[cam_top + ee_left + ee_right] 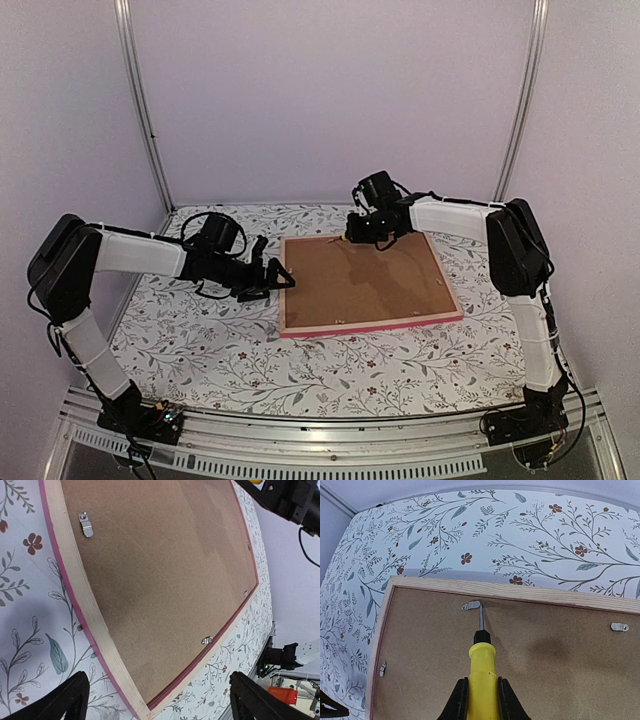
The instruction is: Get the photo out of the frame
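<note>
Over rough brown backing board (530,675), right end effector (481,700) clamps yellow screwdriver (481,667); left end effector (160,692) gapes.

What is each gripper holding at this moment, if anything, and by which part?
The right gripper grips a yellow-handled screwdriver by its handle, with the tip at a metal clip. The left gripper is open, holding nothing.

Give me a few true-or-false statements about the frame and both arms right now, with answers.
1. The frame lies face down, brown backing board up. True.
2. The right gripper holds a yellow-handled screwdriver. True.
3. The screwdriver's tip is at a metal clip on the near edge. False: the clip sits by the far edge.
4. The left gripper clamps the frame. False: it is open, beside the frame's left edge.
</note>
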